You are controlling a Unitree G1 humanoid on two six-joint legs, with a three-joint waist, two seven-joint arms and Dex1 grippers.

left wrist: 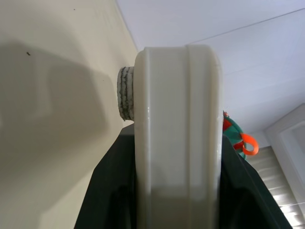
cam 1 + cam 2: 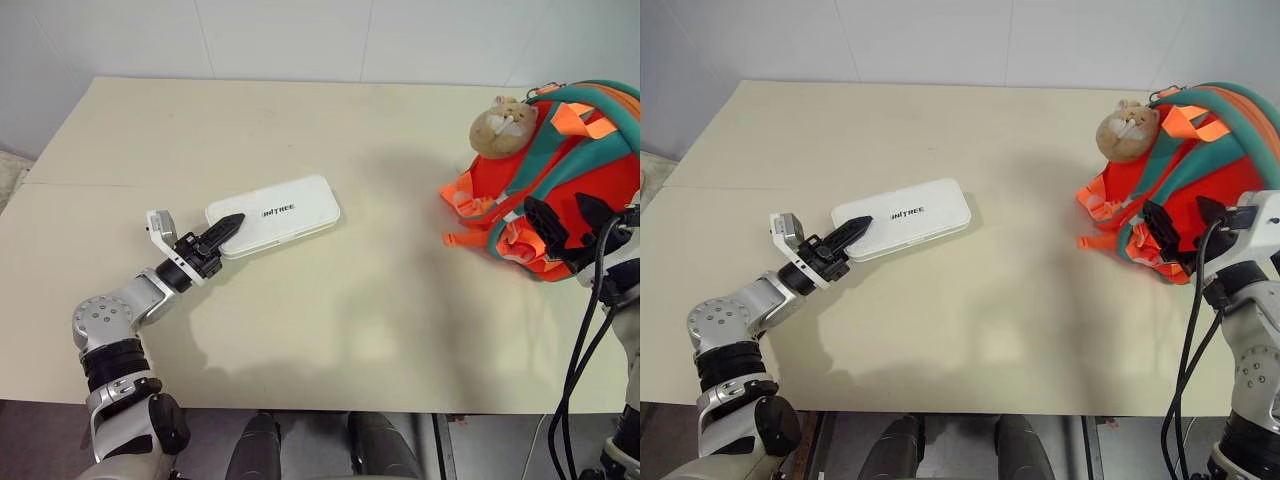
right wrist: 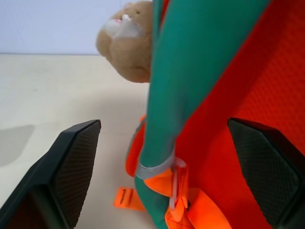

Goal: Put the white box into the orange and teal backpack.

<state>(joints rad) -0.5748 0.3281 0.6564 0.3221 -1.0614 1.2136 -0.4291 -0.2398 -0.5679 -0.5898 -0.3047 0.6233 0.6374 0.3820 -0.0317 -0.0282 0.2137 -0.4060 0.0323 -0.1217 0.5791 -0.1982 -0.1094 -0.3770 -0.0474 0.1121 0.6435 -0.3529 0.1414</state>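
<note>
The white box [image 2: 285, 212] is a flat case with dark lettering, held a little above the middle left of the table. My left gripper [image 2: 224, 230] is shut on its near left end; in the left wrist view the box's edge [image 1: 177, 143] sits between the two black fingers [image 1: 107, 191]. At the right edge of the table stands the orange and teal backpack [image 2: 580, 170], with a tan plush charm [image 2: 505, 125] on top. My right gripper [image 2: 568, 222] is open against the backpack's near side, a teal strap [image 3: 190, 71] and orange fabric showing between its fingers [image 3: 71, 167].
The beige table [image 2: 350, 320] has bare surface between the box and the backpack. Orange webbing loops [image 2: 462, 195] spill from the backpack's left side onto the table. A white wall runs behind the table's far edge.
</note>
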